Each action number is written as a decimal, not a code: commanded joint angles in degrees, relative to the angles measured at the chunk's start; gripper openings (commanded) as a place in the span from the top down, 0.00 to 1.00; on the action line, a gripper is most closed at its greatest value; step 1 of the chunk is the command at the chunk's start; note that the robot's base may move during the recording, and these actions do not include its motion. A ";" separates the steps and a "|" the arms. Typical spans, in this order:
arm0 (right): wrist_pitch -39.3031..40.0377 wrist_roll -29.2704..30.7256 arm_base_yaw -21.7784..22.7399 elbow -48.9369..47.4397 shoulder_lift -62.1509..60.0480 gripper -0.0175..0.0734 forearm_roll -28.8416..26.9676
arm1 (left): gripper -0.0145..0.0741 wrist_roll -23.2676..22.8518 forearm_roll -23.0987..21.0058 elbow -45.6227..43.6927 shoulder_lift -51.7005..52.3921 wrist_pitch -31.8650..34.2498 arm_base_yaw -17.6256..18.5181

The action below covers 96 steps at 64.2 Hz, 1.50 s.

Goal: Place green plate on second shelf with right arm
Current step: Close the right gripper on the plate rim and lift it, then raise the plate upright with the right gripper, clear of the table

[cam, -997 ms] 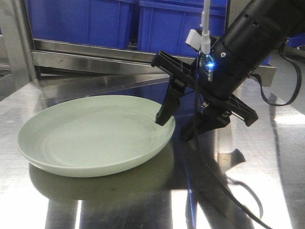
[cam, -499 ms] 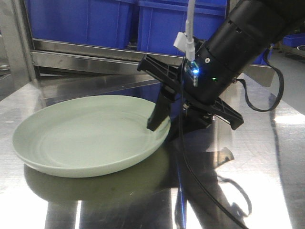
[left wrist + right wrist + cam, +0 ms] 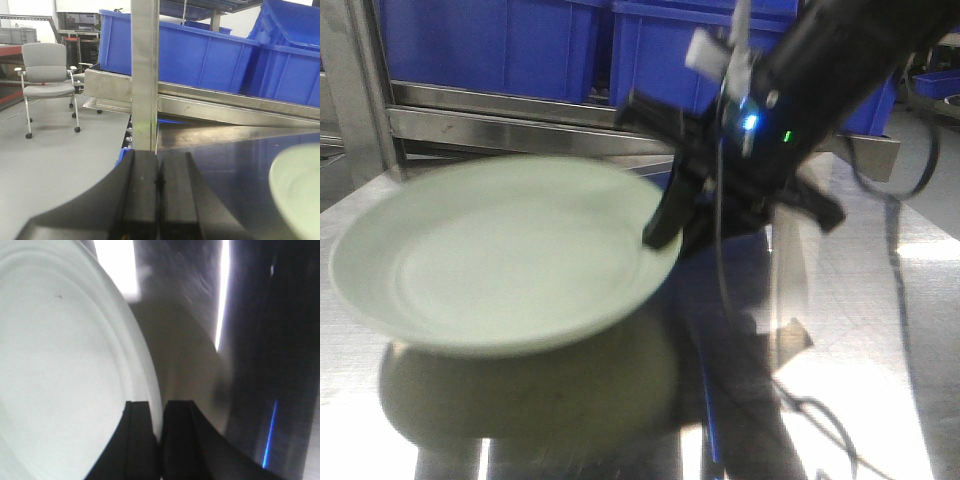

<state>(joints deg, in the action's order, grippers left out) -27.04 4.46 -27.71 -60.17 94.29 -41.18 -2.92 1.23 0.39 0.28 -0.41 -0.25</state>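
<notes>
Grips the green plate by its right rim with the right gripper, one finger on top and one underneath, pinched tight on the edge for want of any other hold on so shallow a dish. Carries it tilted and, judging by the shadow below, clear of the steel table, over the left half toward the back edge. Leaves the left gripper pressed together on nothing near the table's edge, facing the rack post, out of the way.

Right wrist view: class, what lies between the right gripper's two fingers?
The rim of the green plate, pinched by the right gripper, one finger inside the rim, one outside; the right wrist view shows it.
</notes>
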 commanded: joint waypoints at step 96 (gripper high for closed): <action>14.95 -27.30 15.15 20.00 -70.04 0.75 62.48 | 0.69 -0.36 -0.27 2.40 0.20 4.66 0.21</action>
<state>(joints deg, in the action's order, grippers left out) -24.70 -19.59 -17.09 -42.79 26.26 21.46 -2.92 1.23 0.39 0.28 -0.41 -0.25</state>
